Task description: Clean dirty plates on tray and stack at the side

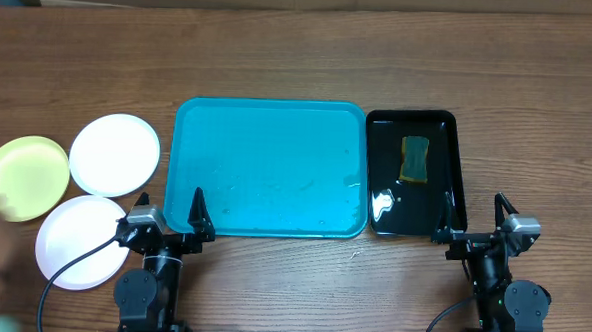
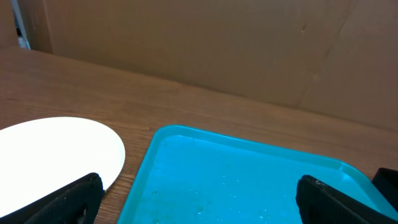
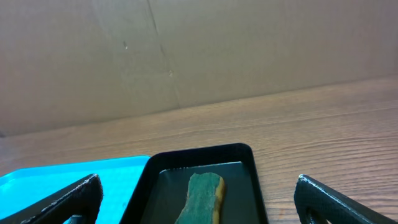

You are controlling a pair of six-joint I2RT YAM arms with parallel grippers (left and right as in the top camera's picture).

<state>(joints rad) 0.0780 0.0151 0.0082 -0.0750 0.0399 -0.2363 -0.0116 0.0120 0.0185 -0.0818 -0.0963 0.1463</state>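
Plates (image 1: pixel 114 154), three round shallow ones, two white and one pale yellow-green, lie unstacked on the wooden table (image 1: pixel 281 45) left of the plateless turquoise plastic tray (image 1: pixel 268 115); left gripper (image 1: pixel 169 198) and right gripper (image 1: pixel 472 206) gape empty, stacking apparently undone

Shows turquoise-blue all over the tray (image 1: pixel 266 165) just ahead of the left gripper (image 1: pixel 170 197), speckled with faint pale droplets. Reads plain white on the near plate (image 1: pixel 77 242) at that gripper's left and on the far plate (image 1: pixel 114 154) ahead-left of it. Turns pale yellow-green on the third plate (image 1: pixel 23 177), farther left. Gleams glossy black with white glints on the small tray (image 1: pixel 387 150) ahead of the right gripper (image 1: pixel 471 209). Shows dark green with a yellowish edge on the sponge (image 1: pixel 414 157) in that small tray. Stays matte black on both sets of fingers (image 2: pixel 68 199). Runs warm brown with streaked grain across the table (image 1: pixel 281 55), flat tan on the cardboard (image 2: pixel 249 50) beyond.
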